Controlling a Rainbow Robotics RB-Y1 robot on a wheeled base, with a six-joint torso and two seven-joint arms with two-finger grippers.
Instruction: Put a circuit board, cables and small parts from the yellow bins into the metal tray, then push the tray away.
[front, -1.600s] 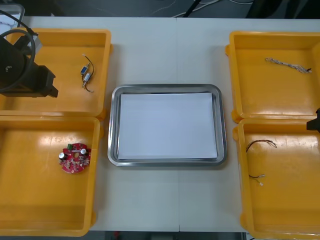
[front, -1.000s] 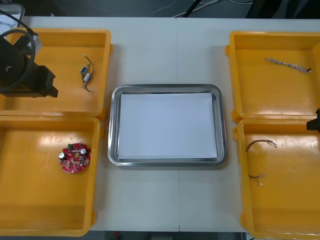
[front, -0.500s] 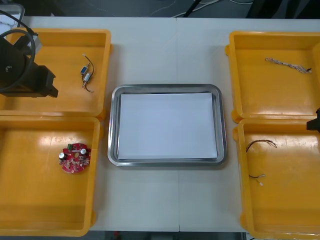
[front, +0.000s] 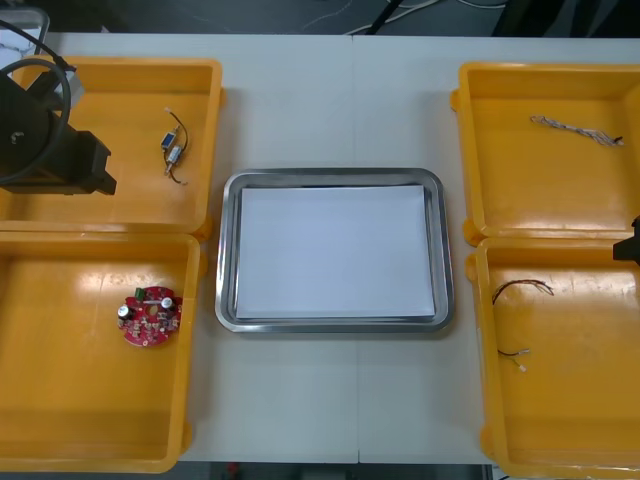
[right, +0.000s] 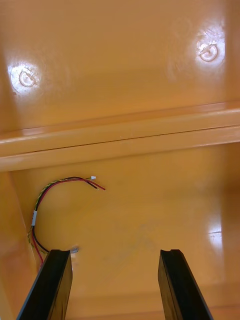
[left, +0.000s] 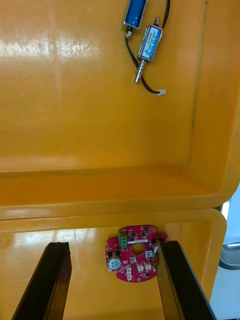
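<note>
Left of the shiny rectangular metal tray (front: 228, 250), the left pincer (left: 112, 245) gapes empty over a yellow plastic bin (front: 140, 65); right of that tray, the right pincer (right: 114, 252) likewise.

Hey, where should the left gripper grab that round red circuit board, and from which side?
Take the circuit board by opposite points of its thin rim, coming straight down. It lies flat in its yellow bin, components up, so probably only the edge offers purchase. The left gripper stands open.
</note>
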